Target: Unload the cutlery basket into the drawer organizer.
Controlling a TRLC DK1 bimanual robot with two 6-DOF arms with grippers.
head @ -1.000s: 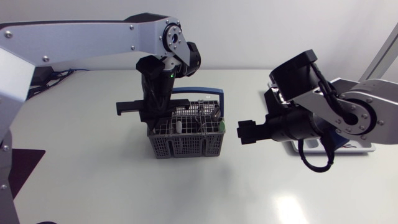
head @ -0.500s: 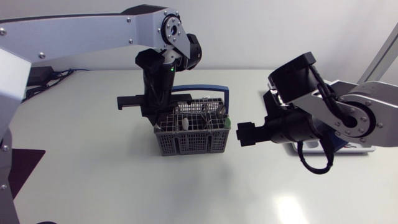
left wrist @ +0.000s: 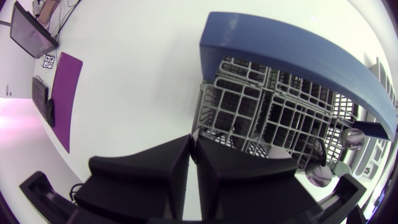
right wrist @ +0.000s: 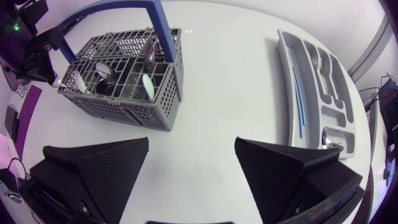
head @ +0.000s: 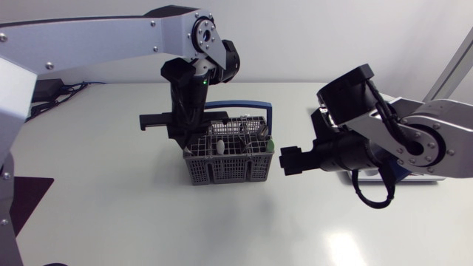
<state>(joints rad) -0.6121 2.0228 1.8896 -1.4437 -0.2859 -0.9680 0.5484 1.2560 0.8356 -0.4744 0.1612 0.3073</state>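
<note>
At the table's [head: 111,199] left side, the left arm comes in high and bends down over the middle, its wrist pointing straight down. The left gripper [head: 192,139] [left wrist: 193,142] stands at the front left corner of the cutlery basket [head: 225,170] [left wrist: 267,112] [right wrist: 155,102]. In the left wrist view its fingers [left wrist: 146,165] are pressed almost together, only a thin slit between them, with the basket's grey rim right at their tips, so they appear clamped on a piece of metal cutlery at that wall.

The basket is a grey lattice box standing upright on the table a little left of centre, with a blue handle [head: 251,106] [left wrist: 280,46] [right wrist: 158,25] arching over it. Inside, several pieces of cutlery stand in the compartments: a spoon [right wrist: 102,73] with its bowl upward, a pale oval bowl [right wrist: 146,82] [head: 219,148] near it, and a darker handle [right wrist: 149,53] toward the blue arch. No print on basket or cutlery can be made out.

Just right of the basket, apart from it, hangs the right gripper [head: 290,159] [right wrist: 191,146], level with the basket's side wall and pointing toward it. Its fingers [right wrist: 106,165] are spread wide with nothing between them.

Farther right lies the drawer organizer [right wrist: 283,56], a pale grey tray with long compartments, well apart from the basket. One compartment holds a thin blue strip [right wrist: 297,102], and a piece of metal cutlery [right wrist: 333,146] lies at the tray's end. From the head view the right arm covers most of the tray.
</note>
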